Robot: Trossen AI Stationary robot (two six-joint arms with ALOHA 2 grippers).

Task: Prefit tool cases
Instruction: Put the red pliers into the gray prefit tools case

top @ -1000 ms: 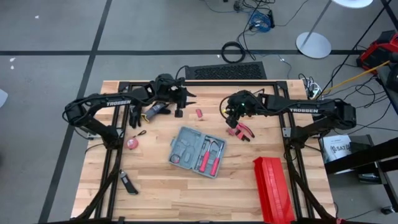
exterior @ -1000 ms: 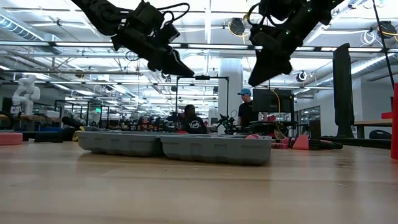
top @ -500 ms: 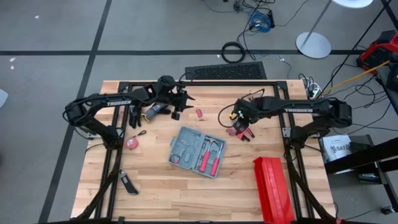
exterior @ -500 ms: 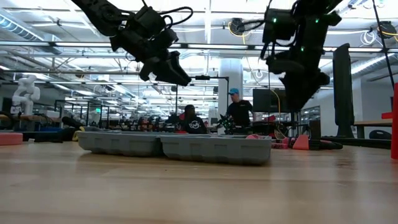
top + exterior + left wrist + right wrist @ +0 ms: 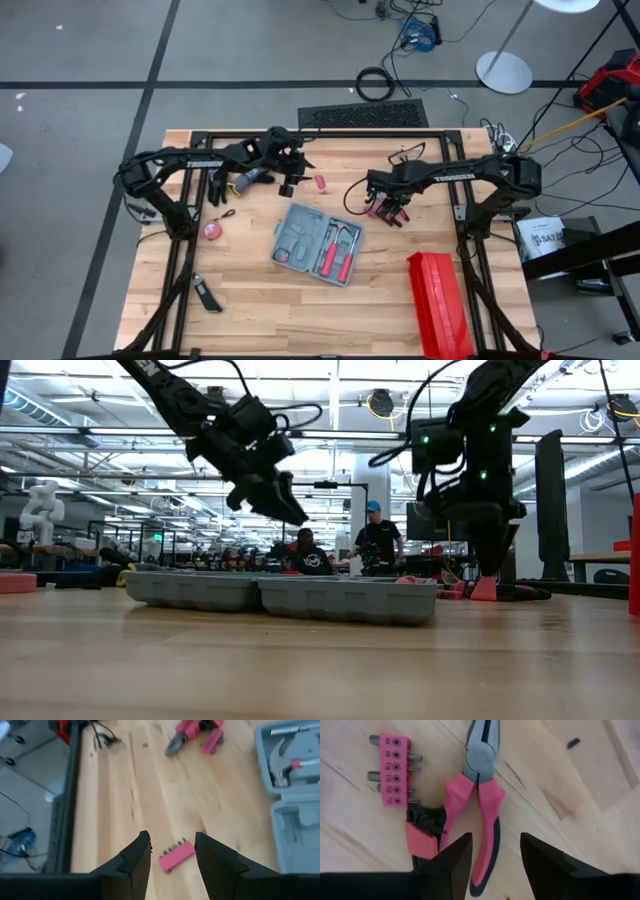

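Note:
The tool case [image 5: 318,243] lies open and flat on the middle of the table, grey with red-handled tools in its slots; the low view shows it [image 5: 280,596] edge-on. My left gripper [image 5: 297,165] hangs open above the far part of the table, and a small pink bit holder [image 5: 176,856] lies on the wood below, between its fingers. My right gripper [image 5: 495,837] points down, open, just above pink-handled pliers [image 5: 480,805]. These lie flat beside a second pink bit holder [image 5: 394,770] and a hex key set [image 5: 422,832].
A long red ribbed box [image 5: 440,300] lies at the near right corner. A round red tape measure [image 5: 212,230], a utility knife [image 5: 207,293] and some dark tools [image 5: 230,183] lie on the left side. Bare wood shows in front of the case. People stand in the room behind.
My right gripper has come down toward the pliers and turned from a slant to pointing straight down, staying open. My left gripper has sunk a little toward the pink bit holder. The case has kept still.

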